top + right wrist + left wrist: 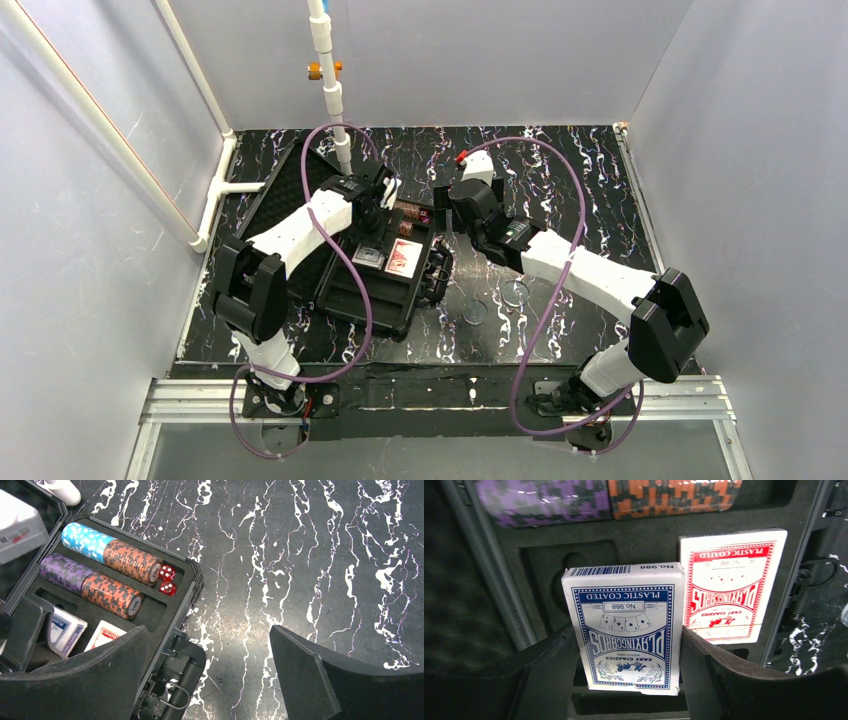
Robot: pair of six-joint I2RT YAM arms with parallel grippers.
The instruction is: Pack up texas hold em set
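Note:
The black case (pixel 345 300) lies open, its foam-lined lid (pixel 285 195) tipped to the left. My left gripper (pixel 628 637) is shut on the blue card deck (pixel 626 630), held just over its empty slot in the tray. The red deck (pixel 729 590) lies in the slot beside it. Teal (pixel 82 539), purple (pixel 62 572) and brown-orange (pixel 132 562) chip stacks fill the two grooves, with two red dice (pixel 167 580) at their end. My right gripper (pixel 207 635) is open over bare table beside the case handle (pixel 187 680).
Two clear round discs (pixel 474 312) (pixel 515 292) lie on the black marbled table right of the case. A white pipe (pixel 335 100) hangs down behind the lid. Grey walls enclose the table on three sides.

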